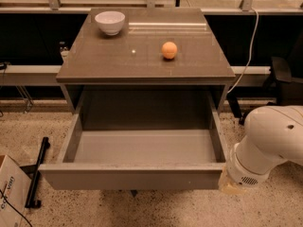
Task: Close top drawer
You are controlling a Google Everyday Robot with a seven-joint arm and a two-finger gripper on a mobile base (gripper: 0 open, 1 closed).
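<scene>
Nearest the camera, at the lower left edge, a cardboard box (8, 193) with printed lettering sits on the speckled floor (156, 209). A black bar (37, 173) lies on the floor just beside it.

The top drawer (132, 178) stands pulled far out of the cabinet (142, 65). Its plain flat front panel faces the camera, and its grey bottom and side walls are in full view. At the right end of that panel is the gripper (231, 186), a pale yellowish tip low at the drawer's front right corner. I cannot tell whether it touches the panel or sits just beside it, but it is pressed together. Above and behind it, the thick white arm (272, 138) runs off the right edge.

Farther back, on the brown cabinet top, an orange (169, 50) rests right of the middle. A white bowl (110, 22) stands upright near the far left corner, well apart from the orange. A white cable (249, 56) hangs down beside the cabinet's right side
</scene>
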